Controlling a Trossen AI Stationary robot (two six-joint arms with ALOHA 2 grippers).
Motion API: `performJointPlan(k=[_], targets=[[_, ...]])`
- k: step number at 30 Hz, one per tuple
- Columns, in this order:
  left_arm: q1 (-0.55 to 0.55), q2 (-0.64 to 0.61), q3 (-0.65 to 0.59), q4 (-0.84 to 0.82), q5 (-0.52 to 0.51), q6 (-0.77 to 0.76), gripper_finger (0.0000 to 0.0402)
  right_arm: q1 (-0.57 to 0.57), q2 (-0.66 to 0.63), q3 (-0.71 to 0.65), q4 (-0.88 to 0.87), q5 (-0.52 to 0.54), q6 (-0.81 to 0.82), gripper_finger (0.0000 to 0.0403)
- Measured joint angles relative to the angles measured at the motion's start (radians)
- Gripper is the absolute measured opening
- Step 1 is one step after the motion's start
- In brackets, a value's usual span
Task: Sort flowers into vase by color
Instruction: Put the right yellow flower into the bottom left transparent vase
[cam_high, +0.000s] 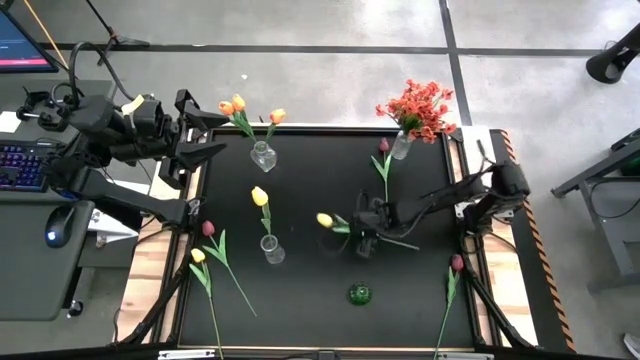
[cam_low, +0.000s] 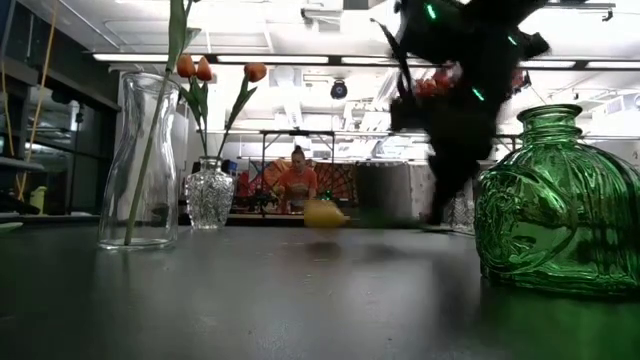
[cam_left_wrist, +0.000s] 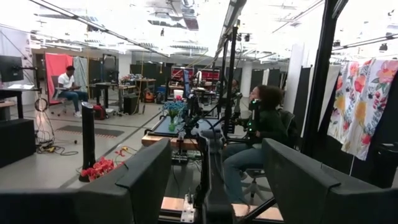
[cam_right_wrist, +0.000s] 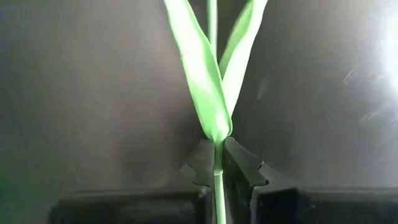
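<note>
Yellow tulip: held just above the table near mid-table, stem running into the right gripper.
Right gripper: fingers closed on the stem below its leaves.
Left gripper: raised at the table's left edge, fingers spread, empty.

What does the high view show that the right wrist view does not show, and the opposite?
Only the high view shows the whole table, the vases, the yellow tulip's head and the left gripper parked at the table's edge. Only the right wrist view shows the right gripper shut on the tulip's stem just below its leaves. Both show the right gripper low over the dark tabletop.
</note>
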Motion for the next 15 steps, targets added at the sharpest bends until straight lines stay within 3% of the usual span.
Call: performJointPlan(k=[3, 5, 9, 15], targets=[[0.0, 0.0, 0.0, 0.0, -0.016, 0.0, 0.0239, -0.054, -0.097, 0.023, 0.08, 0.019, -0.021, 0.0003], [0.0, 0.0, 0.0, 0.0, -0.021, 0.0, 0.0239, -0.099, -0.147, 0.009, 0.224, 0.012, -0.048, 0.0002], [0.0, 0.0, 0.0, 0.0, -0.022, 0.0, 0.0239, -0.187, -0.178, -0.087, 0.845, -0.058, -0.04, 0.0001], [0.0, 0.0, 0.0, 0.002, -0.022, -0.001, 0.0239, -0.223, 0.042, -0.145, 1.674, -0.105, 0.113, 0.0001]])
